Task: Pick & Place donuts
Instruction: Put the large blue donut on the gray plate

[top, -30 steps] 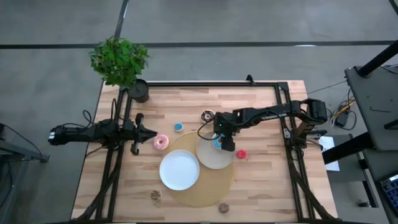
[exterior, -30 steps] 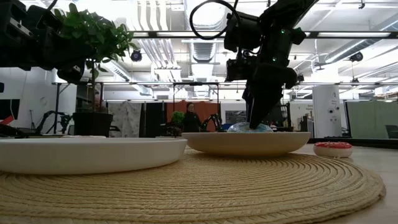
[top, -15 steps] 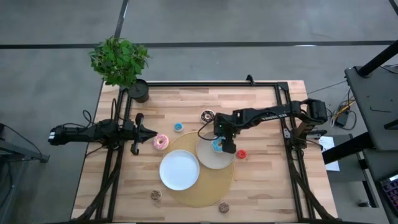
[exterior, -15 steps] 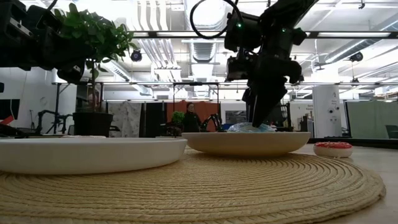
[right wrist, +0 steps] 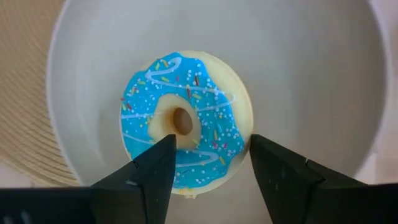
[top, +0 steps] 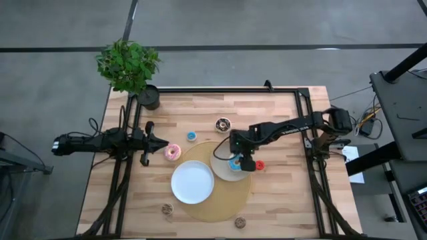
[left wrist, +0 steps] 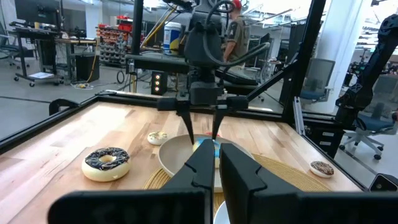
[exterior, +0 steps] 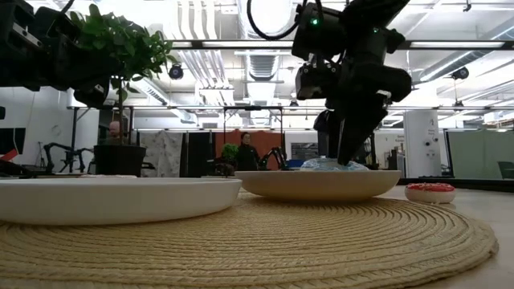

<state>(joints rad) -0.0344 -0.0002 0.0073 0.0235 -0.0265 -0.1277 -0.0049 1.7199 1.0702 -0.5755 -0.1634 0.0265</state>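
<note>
Sliding the blue donut (right wrist: 185, 121) across its plate, the right gripper (top: 235, 159) has its fingers (right wrist: 152, 168) apart and the donut's ring between them.
The donut lies flat in the beige plate (top: 223, 171) (sprinkled icing up), near the plate's middle in the high view, on the woven mat (top: 220, 207). The white plate (top: 192, 182) sits at the beige plate's 8 o'clock. A red donut (top: 259, 165) lies just beside the beige plate at 3 o'clock, a chocolate donut (top: 223, 125) at 12. The left gripper (top: 163, 143), fingers together, waits beside a pink donut (top: 173, 152) at the table's 9 o'clock.
</note>
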